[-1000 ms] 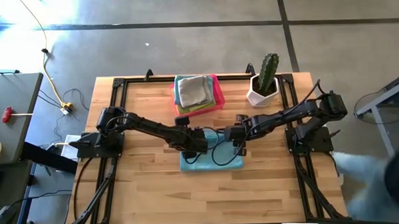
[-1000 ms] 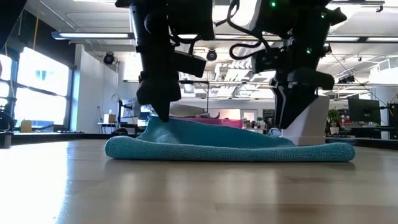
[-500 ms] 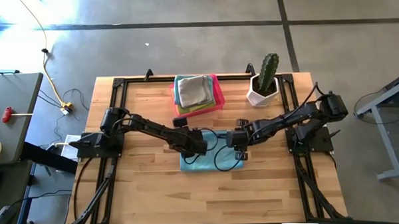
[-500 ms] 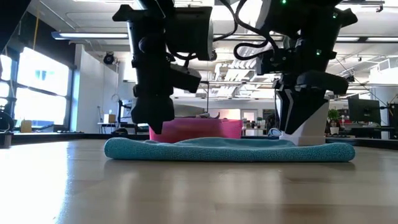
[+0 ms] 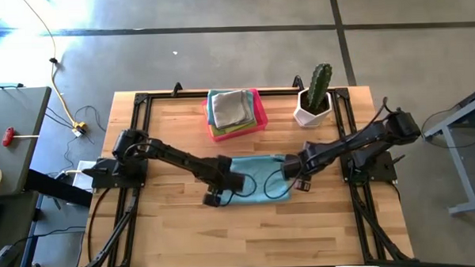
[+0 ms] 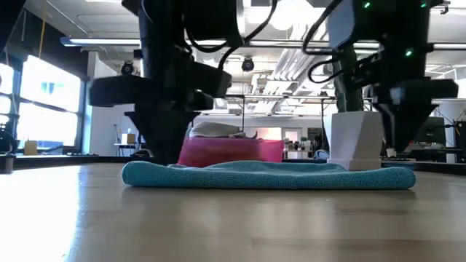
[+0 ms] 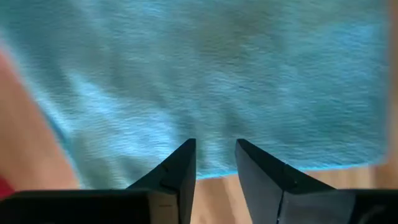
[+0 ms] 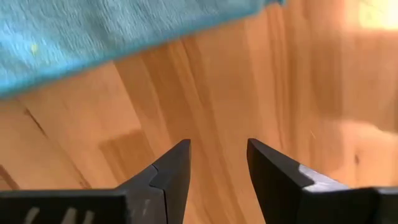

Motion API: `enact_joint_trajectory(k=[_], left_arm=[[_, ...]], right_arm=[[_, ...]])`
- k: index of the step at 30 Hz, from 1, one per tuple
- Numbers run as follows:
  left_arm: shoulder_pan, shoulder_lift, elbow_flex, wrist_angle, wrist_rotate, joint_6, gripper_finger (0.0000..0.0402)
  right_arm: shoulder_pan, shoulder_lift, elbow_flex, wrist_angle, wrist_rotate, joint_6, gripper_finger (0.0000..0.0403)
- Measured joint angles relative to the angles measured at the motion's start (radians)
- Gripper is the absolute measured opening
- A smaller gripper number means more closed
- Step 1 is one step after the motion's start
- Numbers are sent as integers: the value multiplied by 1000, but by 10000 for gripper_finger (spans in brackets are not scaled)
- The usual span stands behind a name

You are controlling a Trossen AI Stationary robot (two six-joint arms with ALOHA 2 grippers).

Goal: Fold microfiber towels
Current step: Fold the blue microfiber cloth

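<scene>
A teal-blue microfiber towel lies folded and flat on the wooden table in the middle; in the low view this towel is a low flat band. My left gripper stands open just above the towel's near left corner, and its wrist view has the left gripper over the towel's edge. My right gripper is open beside the towel's right edge. Its wrist view places the right gripper over bare wood, with the towel beyond the fingers.
A pink tray at the far middle holds a stack of towels, grey on top, with green and yellow beneath. To its right stands a cactus in a white pot. Bare wood lies toward the near edge. Black frame rails run along the table's sides.
My left gripper has opened and let go of the towel's raised left part, which has dropped flat. It has then moved toward the near edge. My right gripper has moved toward the table's right edge, off the towel. The towel lies still.
</scene>
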Motion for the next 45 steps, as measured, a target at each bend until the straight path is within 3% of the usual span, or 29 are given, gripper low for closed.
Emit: enact_joint_trajectory(k=[5,9,16,24,29,34,39,45], left_arm=[[19,-57,-116,149,-6,-47,88],[32,-103,-253,328,-5,-132,81],[1,-131,-406,556,-30,-279,77],[-111,-125,-415,534,-152,-372,77],[-170,-124,-416,522,-167,-502,77],[-209,-125,-416,520,-172,-621,77],[-264,-128,-416,518,-138,-716,74],[-318,-132,-415,522,-129,-774,58]], right_arm=[[54,-69,0,-25,94,96,149],[98,-100,0,56,161,155,149],[115,-93,0,227,154,195,149],[171,-83,-1,288,162,398,149],[214,-48,-1,321,209,521,149],[233,12,-1,319,181,631,149],[231,50,-2,324,98,651,149],[168,52,-2,354,70,510,152]])
